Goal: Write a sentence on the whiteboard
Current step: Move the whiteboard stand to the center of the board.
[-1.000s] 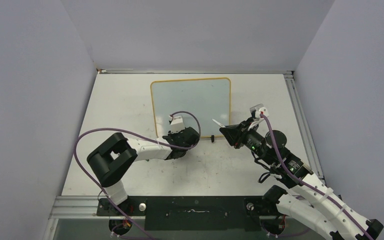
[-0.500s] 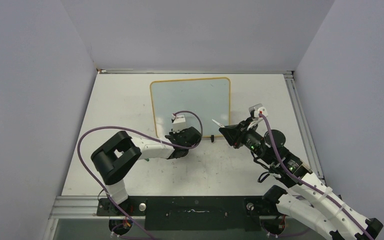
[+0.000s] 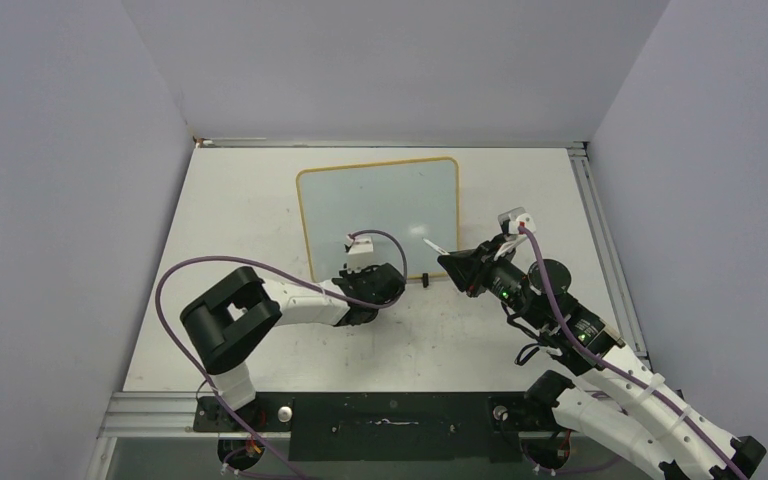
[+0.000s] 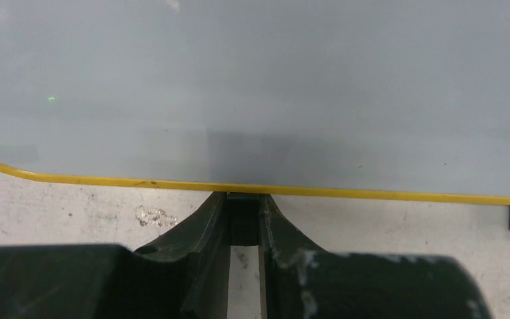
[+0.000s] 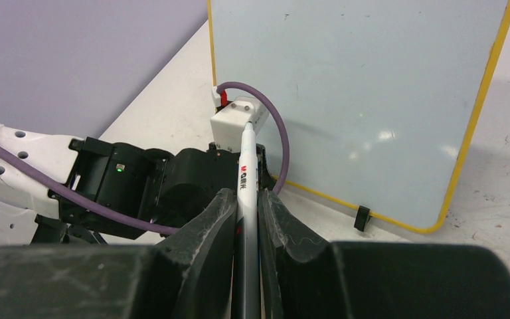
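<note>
The whiteboard [image 3: 380,205] stands on the table, white with a thin yellow frame; its face [image 5: 345,100] is blank and the sentence is not in view. My left gripper [image 3: 358,270] sits at the board's near bottom edge. In the left wrist view this gripper [image 4: 244,199] is shut on a small black clip foot [image 4: 244,219] under the yellow rim. My right gripper [image 3: 447,260] hovers near the board's lower right corner, shut on a white marker [image 5: 246,166] whose tip points toward the left arm's wrist camera.
The board's other black clip foot [image 3: 426,277] rests on the table just left of my right gripper. A purple cable [image 3: 390,250] loops over the left wrist in front of the board. Grey walls close in the table on three sides.
The left jaws have narrowed onto the clip foot. The whiteboard has shifted slightly left and turned a little. The right arm has barely moved.
</note>
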Tool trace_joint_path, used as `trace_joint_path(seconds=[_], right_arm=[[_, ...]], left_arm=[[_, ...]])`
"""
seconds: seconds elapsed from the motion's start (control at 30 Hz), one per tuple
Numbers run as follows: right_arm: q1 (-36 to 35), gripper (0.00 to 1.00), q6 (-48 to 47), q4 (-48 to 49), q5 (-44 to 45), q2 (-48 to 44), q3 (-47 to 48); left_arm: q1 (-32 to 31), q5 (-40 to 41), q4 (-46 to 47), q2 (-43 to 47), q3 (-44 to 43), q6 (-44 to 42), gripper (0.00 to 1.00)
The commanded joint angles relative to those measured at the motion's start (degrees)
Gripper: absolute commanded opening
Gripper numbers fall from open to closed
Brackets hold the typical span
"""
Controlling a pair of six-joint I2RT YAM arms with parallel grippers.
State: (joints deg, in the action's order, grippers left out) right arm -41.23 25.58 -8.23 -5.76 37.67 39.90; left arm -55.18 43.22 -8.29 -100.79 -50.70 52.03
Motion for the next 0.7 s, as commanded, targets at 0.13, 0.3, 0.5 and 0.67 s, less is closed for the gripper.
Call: trace_joint_path(seconds=[0.13,0.3,0.5,0.67], right_arm=[[-0.1,0.05,1.7,3.0,-0.7,-0.3,1.2],[-0.1,0.05,2.1,3.3,-1.1,-1.0,0.7],[-0.2,0.05,2.3,2.9,-1.6,-1.4,1.0],[-0.1,0.05,2.5,2.7,-1.7,-2.0,0.6]], left_arm=[[-6.6,-0.2,-10.5,4.4,0.7,7.6,0.00],[-10.4,-0.7,-14.3,4.5,0.7,11.8,0.00],[-15.3,-0.1,-19.5,3.9,-1.7,14.8,0.00],[-18.2,0.2,-22.9,3.2,-4.4,15.6,0.09]])
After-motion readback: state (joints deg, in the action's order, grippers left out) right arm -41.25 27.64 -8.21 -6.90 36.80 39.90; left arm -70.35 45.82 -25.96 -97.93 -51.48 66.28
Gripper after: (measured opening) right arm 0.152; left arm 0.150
